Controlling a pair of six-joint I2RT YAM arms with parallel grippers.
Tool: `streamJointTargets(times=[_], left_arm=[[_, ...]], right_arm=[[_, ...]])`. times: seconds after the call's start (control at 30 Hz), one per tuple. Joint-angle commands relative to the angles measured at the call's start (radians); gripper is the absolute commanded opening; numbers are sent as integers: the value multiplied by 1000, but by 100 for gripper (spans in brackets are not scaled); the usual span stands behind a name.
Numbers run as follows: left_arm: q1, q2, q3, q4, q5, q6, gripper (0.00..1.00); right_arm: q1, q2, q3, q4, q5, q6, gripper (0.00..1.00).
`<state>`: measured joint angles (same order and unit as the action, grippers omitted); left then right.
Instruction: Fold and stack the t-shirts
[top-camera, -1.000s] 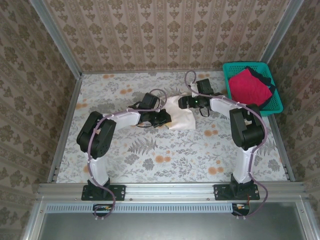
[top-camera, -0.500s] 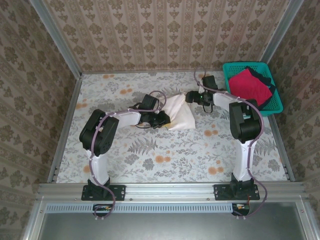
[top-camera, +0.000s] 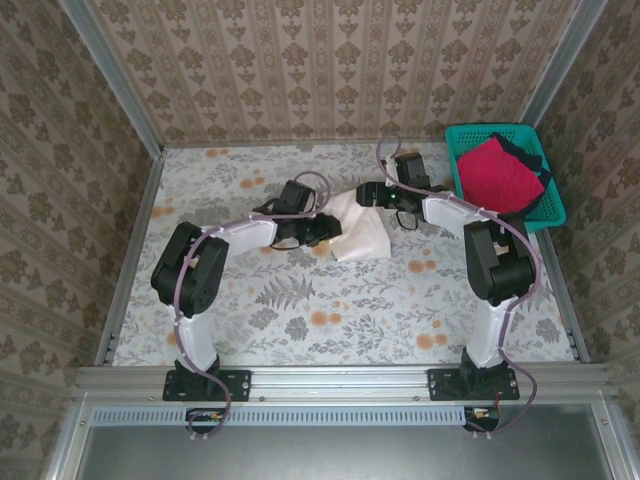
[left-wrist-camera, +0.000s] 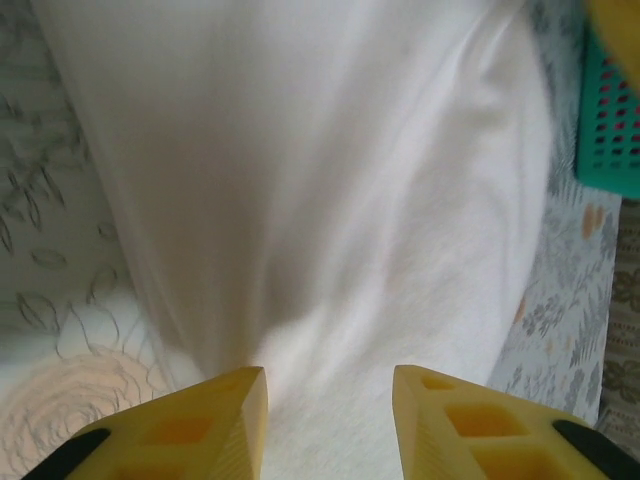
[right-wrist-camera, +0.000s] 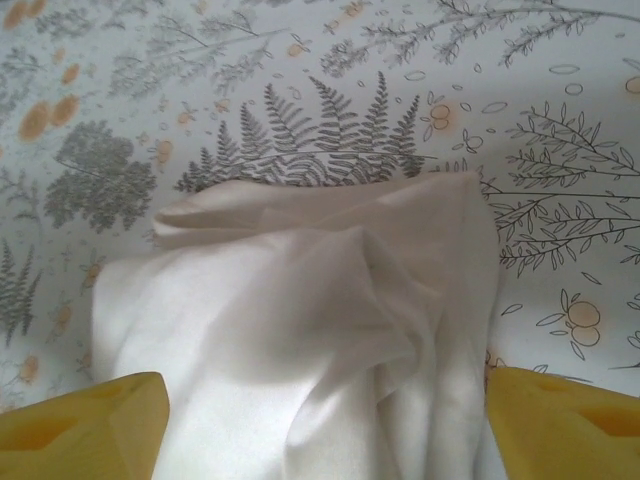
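The table (top-camera: 300, 310) wears a matte sheet printed with grey ferns and orange blossoms. Past its middle, slightly toward the far edge, the cream-white t-shirt (top-camera: 362, 232) lies bunched into a soft, rumpled lump with smooth, rounded folds; its print is not visible. The left gripper (top-camera: 326, 231) sits at the lump's left edge, its blocky yellow plastic fingers (left-wrist-camera: 220, 420) partly parted, with cloth running into the gap but not pinched. The right gripper (top-camera: 368, 196) is at the lump's far right edge, its yellow fingers (right-wrist-camera: 85, 425) spread wide on either side of the crumpled fabric, gripping nothing. In the far right corner, a teal plastic mesh basket (top-camera: 470, 130) holds the crimson-red t-shirt (top-camera: 498, 172) lying over the dark t-shirt (top-camera: 522, 150).
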<state>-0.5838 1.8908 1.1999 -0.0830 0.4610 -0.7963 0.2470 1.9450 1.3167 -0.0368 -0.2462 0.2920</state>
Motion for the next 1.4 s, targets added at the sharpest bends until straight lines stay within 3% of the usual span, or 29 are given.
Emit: streamJointTargets(times=[0.0, 0.17, 0.33, 0.43, 0.57, 0.7, 0.87, 1.0, 1.17, 1.23, 1.37], left_arm=[[34, -5, 76, -30, -48, 49, 39], [57, 154, 248, -118, -94, 100, 37], [67, 341, 460, -247, -102, 133, 28], [68, 390, 507, -285, -119, 150, 22], [86, 404, 505, -286, -133, 151, 21], [93, 388, 504, -258, -120, 163, 32], [93, 375, 546, -242, -87, 169, 49], [87, 300, 532, -213, -91, 183, 63], [92, 127, 412, -194, -171, 216, 74], [101, 48, 340, -192, -206, 222, 76], [110, -96, 196, -198, -269, 238, 79]], right_arm=[[-8, 95, 104, -82, 86, 33, 78], [-9, 216, 230, -196, 140, 73, 64], [-7, 213, 203, -191, 119, 94, 52], [-8, 159, 147, -151, 101, 82, 54], [-8, 33, 34, -85, 90, 40, 72], [-9, -92, -105, -50, 75, 56, 81], [9, -179, -263, -50, -16, 121, 81], [60, -195, -363, -5, -10, 173, 66], [167, -135, -353, 39, 29, 253, 44], [210, -114, -327, 55, 58, 295, 39], [279, -70, -251, 73, 72, 340, 40]])
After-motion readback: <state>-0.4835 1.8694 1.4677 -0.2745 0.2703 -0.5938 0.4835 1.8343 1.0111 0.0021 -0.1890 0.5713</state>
